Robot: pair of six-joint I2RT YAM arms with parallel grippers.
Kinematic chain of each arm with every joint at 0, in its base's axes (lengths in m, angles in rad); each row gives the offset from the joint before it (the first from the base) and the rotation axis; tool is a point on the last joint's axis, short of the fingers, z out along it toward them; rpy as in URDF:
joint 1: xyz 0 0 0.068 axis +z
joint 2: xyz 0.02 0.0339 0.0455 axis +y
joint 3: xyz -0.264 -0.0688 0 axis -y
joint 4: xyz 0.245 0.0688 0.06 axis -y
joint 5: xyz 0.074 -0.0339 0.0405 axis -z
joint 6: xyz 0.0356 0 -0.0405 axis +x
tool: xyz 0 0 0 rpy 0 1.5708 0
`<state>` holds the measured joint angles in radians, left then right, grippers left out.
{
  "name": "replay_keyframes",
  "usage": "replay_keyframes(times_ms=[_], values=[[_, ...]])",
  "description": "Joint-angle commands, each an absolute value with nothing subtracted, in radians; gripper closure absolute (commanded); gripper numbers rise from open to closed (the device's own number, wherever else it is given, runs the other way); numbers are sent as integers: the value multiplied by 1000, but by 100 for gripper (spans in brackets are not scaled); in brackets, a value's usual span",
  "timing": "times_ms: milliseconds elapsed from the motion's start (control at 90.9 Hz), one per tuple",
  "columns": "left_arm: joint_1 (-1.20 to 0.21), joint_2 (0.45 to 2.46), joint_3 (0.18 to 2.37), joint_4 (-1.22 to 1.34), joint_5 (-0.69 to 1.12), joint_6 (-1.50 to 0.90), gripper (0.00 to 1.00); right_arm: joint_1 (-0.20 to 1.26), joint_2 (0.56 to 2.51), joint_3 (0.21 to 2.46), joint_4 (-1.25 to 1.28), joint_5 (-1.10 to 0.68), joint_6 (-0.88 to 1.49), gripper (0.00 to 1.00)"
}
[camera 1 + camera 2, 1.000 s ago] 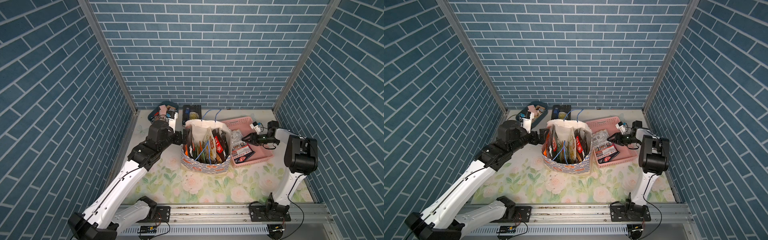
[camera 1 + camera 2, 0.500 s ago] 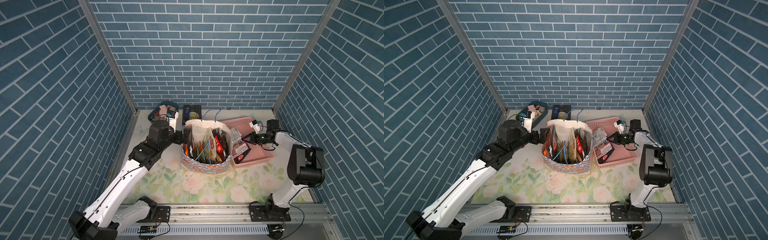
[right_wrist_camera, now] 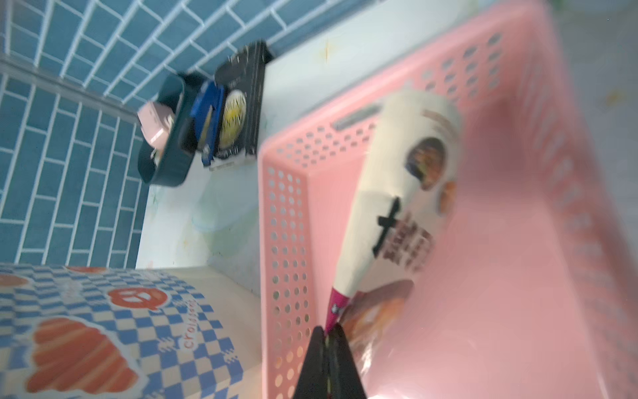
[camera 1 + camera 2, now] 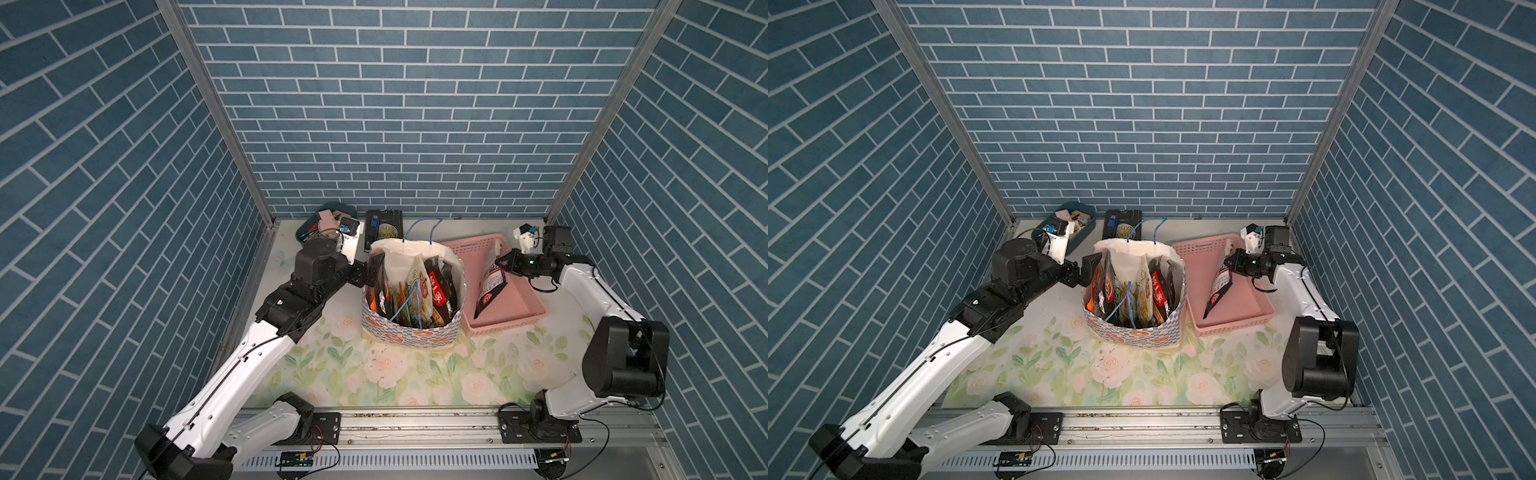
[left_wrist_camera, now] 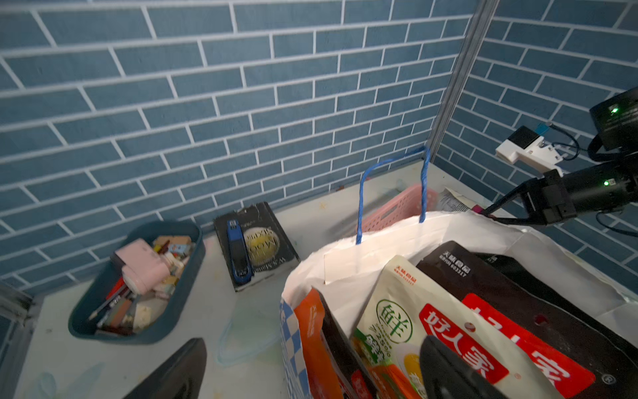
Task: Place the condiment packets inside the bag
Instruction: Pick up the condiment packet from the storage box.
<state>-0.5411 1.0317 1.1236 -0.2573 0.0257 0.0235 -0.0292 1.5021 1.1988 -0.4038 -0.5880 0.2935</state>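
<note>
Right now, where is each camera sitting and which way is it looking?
Top views: high over the front rail, looking down at the bag, pink basket, left arm and right arm.
Left wrist: beside the bag, looking across its packets to the back wall; open left jaws and the right arm show.
Right wrist: over the basket, looking down the held packet; shut right jaws pinch it.
Shared: both wrist views catch bag, basket, book and tub.
</note>
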Motion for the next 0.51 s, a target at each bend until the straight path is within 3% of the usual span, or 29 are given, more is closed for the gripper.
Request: replay_keyframes(times_ms=[0, 253, 495], values=[[-614, 1010, 1161, -79, -11, 198, 0, -33, 1374, 1238, -300, -515, 474, 100], [-930, 1228, 1375, -97, -76, 442, 0, -33, 1162, 1223, -153, -489, 717, 100], [-1049, 1534, 1661, -260, 0, 480, 0, -32, 1068, 1282, -113, -547, 838, 100]])
